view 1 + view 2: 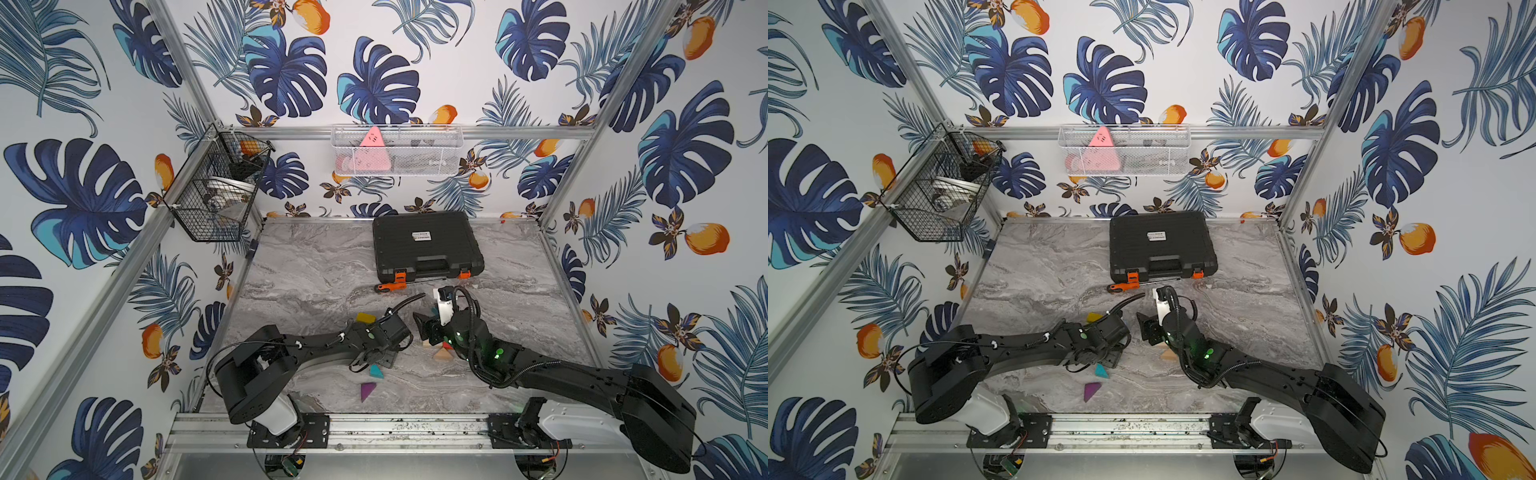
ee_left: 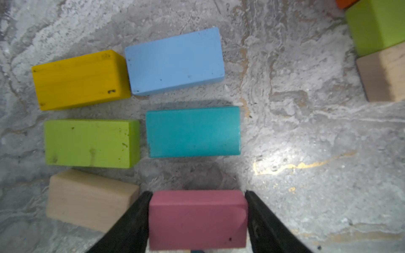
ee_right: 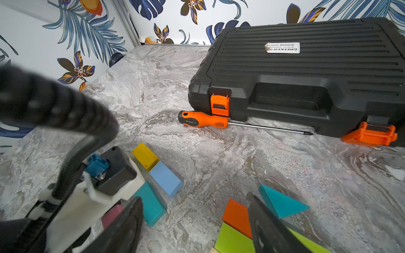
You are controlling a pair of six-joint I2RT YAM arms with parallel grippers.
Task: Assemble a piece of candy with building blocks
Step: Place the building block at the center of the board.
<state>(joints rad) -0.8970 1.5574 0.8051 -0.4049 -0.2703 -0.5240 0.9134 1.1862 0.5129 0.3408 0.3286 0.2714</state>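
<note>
A: Left tool [image 2: 197, 192], state?

B: Opening around pink block [image 2: 197, 219], a finger against each short end. Lifted or resting on worktop [image 2: 306, 135]: cannot tell.

A: Neighbours?

B: Five oblongs lying flat beyond the fingertips.
- Yellow block [image 2: 81, 80] touching blue block [image 2: 175, 61], end to end.
- Green block [image 2: 92, 143] just beside teal block [image 2: 192, 131], with a narrow gap.
- Plain block [image 2: 87, 199] next to the pink one, partly behind a finger.
- Teal nearest the pink, bare worktop between.

A: Right tool [image 3: 192, 199]?

B: Released, fingers spread wide, nothing gripped.
- Below it, orange block [image 3: 236, 215] touching second green block [image 3: 232, 241].
- Teal triangle [image 3: 280, 202] just past the orange, partly hidden by a finger.

A: Tools relative to each other?

B: Close together near mid-worktop in both top views, wrists almost facing.

A: Strays?

B: Purple triangle [image 1: 367, 390] [image 1: 1091, 390] alone toward the front edge, near the left arm.

A: Non-task items?

B: Screwdriver [image 3: 203, 119] flat on the worktop, just beside the front of the case [image 3: 306, 72] at the back.
</note>
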